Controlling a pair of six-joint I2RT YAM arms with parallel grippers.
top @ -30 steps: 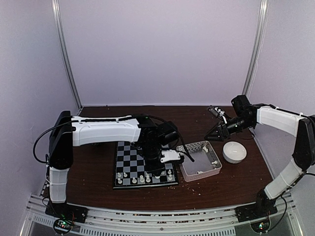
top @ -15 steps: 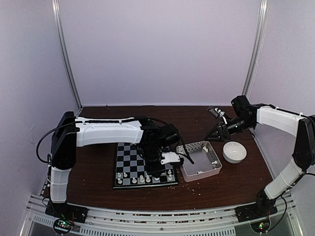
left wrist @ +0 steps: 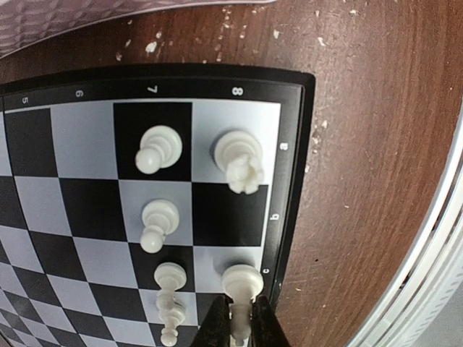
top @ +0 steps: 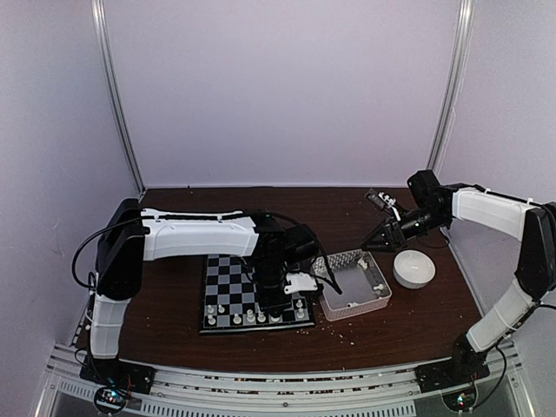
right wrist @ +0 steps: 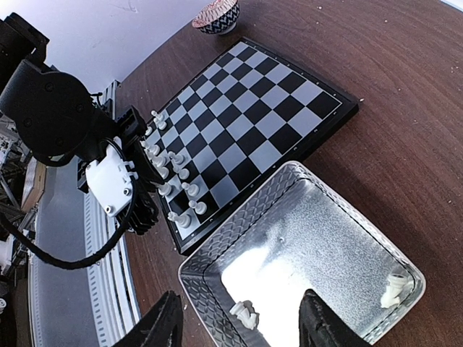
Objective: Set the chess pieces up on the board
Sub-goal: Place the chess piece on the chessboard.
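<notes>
While the tray [right wrist: 199, 278] held a few chess pieces [right wrist: 394, 288], the right tool [right wrist: 240, 322] hung over it, fingers apart. Only the left wrist view showed the left tool [left wrist: 237, 322] clamped on a white piece [left wrist: 242, 280] at the edge of the board [left wrist: 87, 195]. Only the right wrist view showed a patterned bowl [right wrist: 217, 14].

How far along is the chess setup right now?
Done: white pieces stand in the board's two near rows. In hand: the left gripper is shut on a back-row piece standing on its square. Left: at least two loose pieces lie in the tray under the open right gripper; far rows are bare.
</notes>
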